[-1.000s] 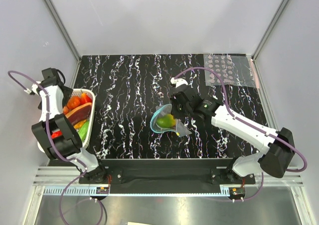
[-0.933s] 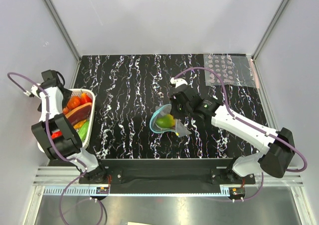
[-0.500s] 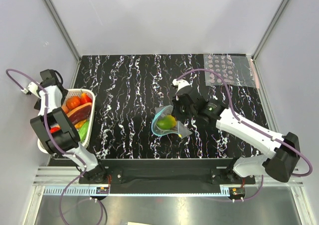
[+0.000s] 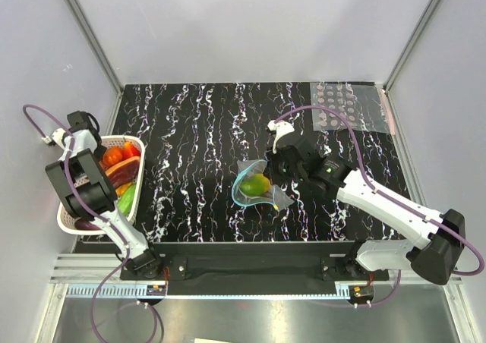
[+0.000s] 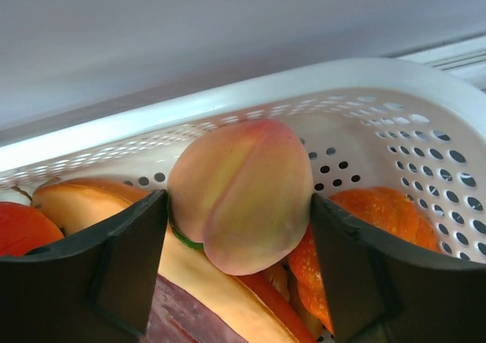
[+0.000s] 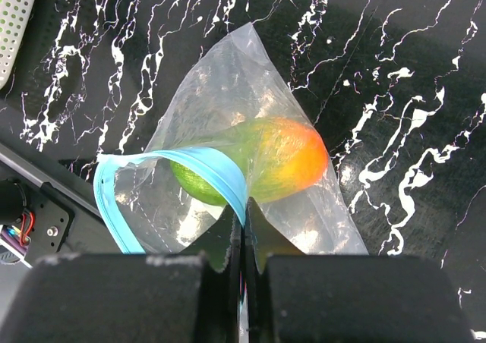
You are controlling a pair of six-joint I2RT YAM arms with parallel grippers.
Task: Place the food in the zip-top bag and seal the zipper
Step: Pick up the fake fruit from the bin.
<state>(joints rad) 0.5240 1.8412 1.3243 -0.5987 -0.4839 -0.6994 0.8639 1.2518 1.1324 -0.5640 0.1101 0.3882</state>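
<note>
Seen from overhead, the left claw (image 5: 238, 206) is clamped on the peach-pink toy fruit (image 5: 235, 180) in the white perforated basket (image 5: 364, 85) at far left, while the small clear zip-top bag (image 6: 220, 85), its light blue zipper strip (image 6: 216, 165) pinched in the shut right claw (image 6: 243, 229), gapes at centre, well to the fruit's right.

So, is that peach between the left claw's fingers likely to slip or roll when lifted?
Probably stiff: the peach shows no denting between the fingers of the left claw. Its smooth, curved skin might slip, since contact looks small. If dropped, it would likely settle among other produce in the basket.
</note>
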